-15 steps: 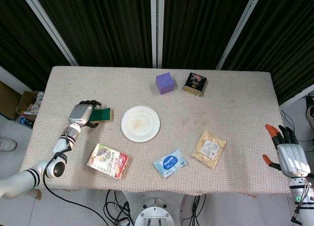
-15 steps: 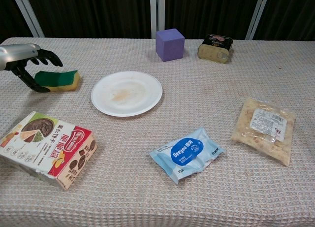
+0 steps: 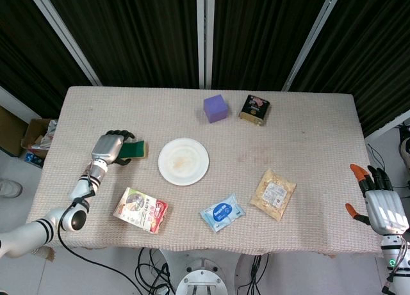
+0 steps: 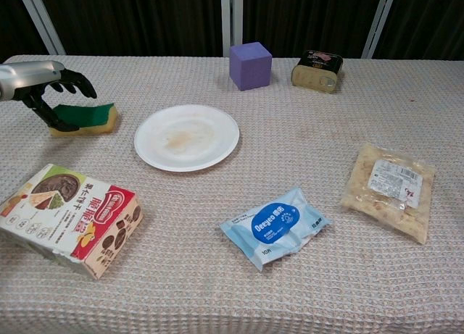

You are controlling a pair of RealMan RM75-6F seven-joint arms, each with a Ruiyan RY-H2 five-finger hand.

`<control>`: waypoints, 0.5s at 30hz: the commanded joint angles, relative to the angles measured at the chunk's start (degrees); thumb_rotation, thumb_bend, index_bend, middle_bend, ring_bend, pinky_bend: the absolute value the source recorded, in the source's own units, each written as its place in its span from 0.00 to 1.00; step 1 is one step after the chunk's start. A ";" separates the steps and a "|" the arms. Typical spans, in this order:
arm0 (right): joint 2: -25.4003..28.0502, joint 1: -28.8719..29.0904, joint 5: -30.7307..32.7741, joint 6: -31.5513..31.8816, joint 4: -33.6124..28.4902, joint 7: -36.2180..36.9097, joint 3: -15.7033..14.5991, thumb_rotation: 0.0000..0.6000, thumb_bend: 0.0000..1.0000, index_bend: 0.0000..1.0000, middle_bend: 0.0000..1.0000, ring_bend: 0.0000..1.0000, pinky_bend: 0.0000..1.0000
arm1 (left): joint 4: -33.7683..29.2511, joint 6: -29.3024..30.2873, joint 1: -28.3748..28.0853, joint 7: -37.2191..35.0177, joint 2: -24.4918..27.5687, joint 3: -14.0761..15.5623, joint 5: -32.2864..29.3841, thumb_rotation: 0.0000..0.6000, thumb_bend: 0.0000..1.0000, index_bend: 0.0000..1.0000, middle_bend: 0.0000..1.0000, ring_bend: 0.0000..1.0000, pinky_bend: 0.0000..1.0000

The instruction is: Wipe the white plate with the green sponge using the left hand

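Head view: the left hand [image 3: 110, 148] curls over the green sponge [image 3: 133, 149] on the tabletop [image 3: 307, 128], left of the white plate [image 3: 183, 160]; whether it grips is unclear. The sponge's long axis runs left-right.

Chest view: fingers straddle the sponge's left end, apparently not closed. The plate shows a brown smear; wiping remains undone. The right hand [image 3: 378, 202] hangs spread, empty.

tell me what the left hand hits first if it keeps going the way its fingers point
Most likely the green sponge: the left hand has its fingers arched right over it, still open. Whether they touch yet is unclear.
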 commanded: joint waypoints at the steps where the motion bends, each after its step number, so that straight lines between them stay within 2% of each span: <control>1: -0.13 -0.28 0.02 0.23 0.21 0.22 -0.15 1.00 0.15 0.01 0.13 0.02 0.00 | 0.45 -0.68 -0.40 0.19 0.06 0.14 -0.39 1.00 0.24 0.27 0.22 0.19 0.17; 11: -0.12 -0.68 0.12 0.58 0.16 -0.20 -0.21 1.00 0.15 0.02 0.13 0.02 0.00 | 3.05 -3.27 -1.90 1.31 -0.06 0.73 -2.26 1.00 0.31 0.33 0.27 0.23 0.18; 15: -0.22 -0.45 0.30 0.16 0.00 -0.51 -0.10 1.00 0.15 0.02 0.13 0.02 0.00 | 4.46 -2.83 -2.09 1.30 -0.62 1.06 -1.61 1.00 0.31 0.40 0.34 0.28 0.24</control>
